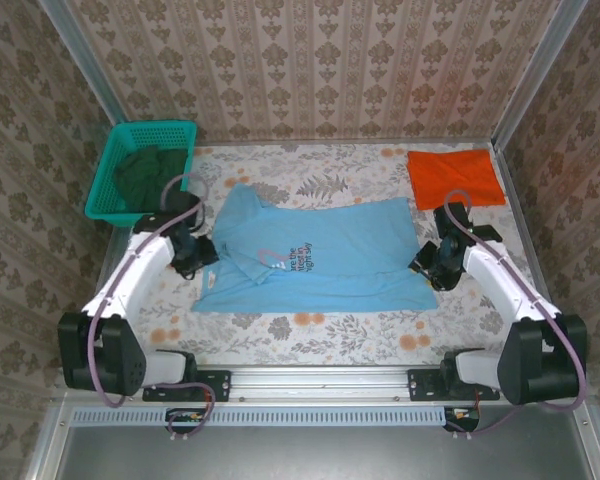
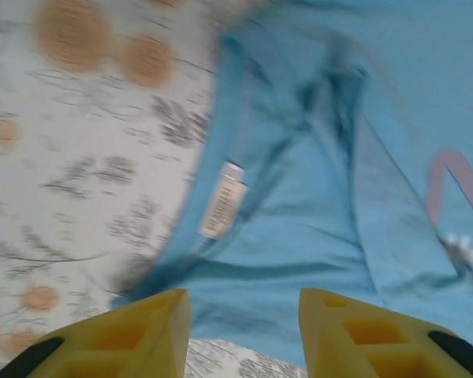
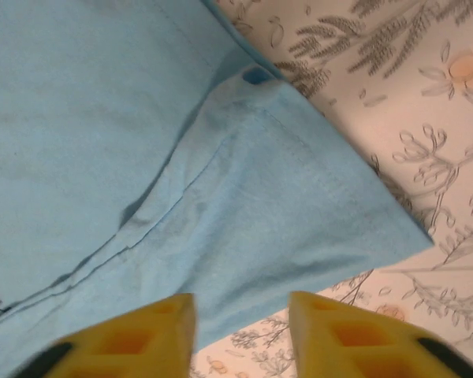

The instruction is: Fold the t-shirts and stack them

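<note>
The light-blue t-shirt (image 1: 315, 257) lies spread across the middle of the table, its lettering facing up and one flap folded over at the left. The orange t-shirt (image 1: 456, 178) rests folded at the back right. My left gripper (image 1: 195, 256) hovers open at the blue shirt's left edge; in the left wrist view its yellow fingers (image 2: 146, 331) straddle the cloth near the collar label (image 2: 221, 200). My right gripper (image 1: 428, 262) is open at the shirt's right edge, over the hem, nothing pinched between the fingers (image 3: 343, 339).
A green basket (image 1: 115, 165) holding dark green cloth (image 1: 148, 172) stands at the back left. The floral tablecloth (image 1: 310, 325) shows bare in front of the shirt. Patterned walls close in the back and both sides.
</note>
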{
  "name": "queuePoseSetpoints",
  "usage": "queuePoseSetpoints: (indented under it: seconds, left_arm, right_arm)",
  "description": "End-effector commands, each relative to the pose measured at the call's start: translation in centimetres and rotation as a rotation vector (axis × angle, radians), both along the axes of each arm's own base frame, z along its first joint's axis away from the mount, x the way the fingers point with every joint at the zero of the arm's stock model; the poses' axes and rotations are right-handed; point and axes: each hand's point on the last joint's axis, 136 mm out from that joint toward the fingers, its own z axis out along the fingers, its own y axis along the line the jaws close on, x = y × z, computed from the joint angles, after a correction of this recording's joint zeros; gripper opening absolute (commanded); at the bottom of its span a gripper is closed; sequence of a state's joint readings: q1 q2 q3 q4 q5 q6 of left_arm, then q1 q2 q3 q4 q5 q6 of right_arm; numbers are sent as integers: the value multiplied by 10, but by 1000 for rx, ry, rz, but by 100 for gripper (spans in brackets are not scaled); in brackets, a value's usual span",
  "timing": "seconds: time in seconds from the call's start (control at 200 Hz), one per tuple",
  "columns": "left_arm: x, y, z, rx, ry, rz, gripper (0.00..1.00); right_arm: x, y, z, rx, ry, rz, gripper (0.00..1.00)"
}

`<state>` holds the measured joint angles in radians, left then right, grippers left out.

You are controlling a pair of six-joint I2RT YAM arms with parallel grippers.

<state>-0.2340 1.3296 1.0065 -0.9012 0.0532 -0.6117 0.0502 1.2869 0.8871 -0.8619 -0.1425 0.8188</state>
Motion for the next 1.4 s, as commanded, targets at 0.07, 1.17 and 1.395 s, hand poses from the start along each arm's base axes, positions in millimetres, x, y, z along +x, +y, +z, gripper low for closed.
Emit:
queuePoseSetpoints:
  seconds: [0.07, 1.17, 1.395]
  left_arm:
    - [-15, -36, -43, -92, 113, -71, 27]
    - [-29, 36, -32, 66, 148, 81, 53]
    - [-51, 11, -61, -94, 225, 63, 40]
  right_arm:
    - [20, -2, -23, -23, 85, 42, 11]
    - [101, 110, 33, 172, -346, 199, 55]
    - [80, 261, 27, 135, -318, 712, 45]
